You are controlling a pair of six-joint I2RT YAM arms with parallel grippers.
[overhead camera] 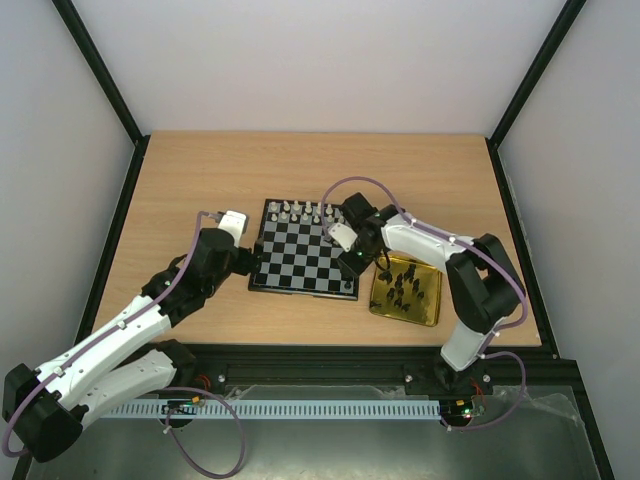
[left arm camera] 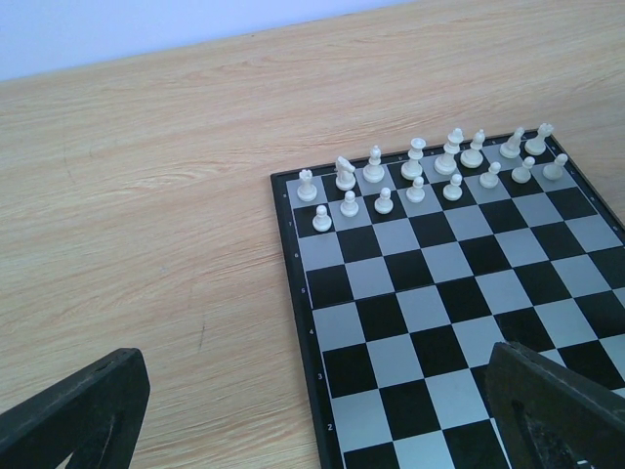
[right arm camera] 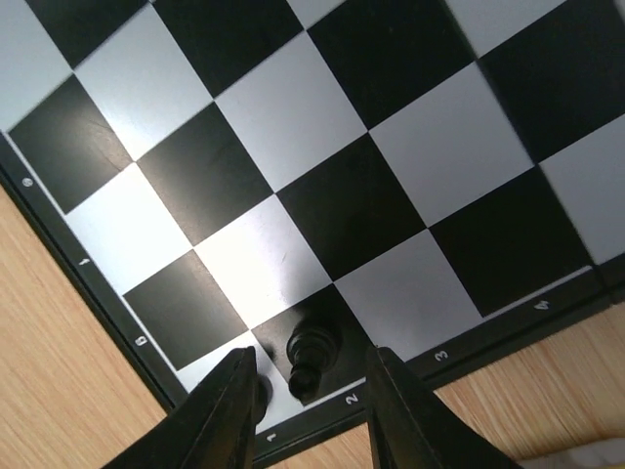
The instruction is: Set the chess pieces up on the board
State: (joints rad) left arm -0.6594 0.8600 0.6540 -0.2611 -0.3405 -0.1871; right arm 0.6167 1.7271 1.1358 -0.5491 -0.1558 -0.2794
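The checkered board lies mid-table. White pieces fill its two far rows, also seen in the left wrist view. My right gripper is low over the board's near right corner. In the right wrist view its fingers are open on either side of a black piece standing on a dark square by the rim, not touching it. A second dark piece is mostly hidden behind the left finger. My left gripper is open and empty at the board's left edge.
A shiny gold tray sits right of the board and holds several black pieces. Bare wooden table surrounds the board, with black frame posts along the table's sides. The right arm arches over the tray.
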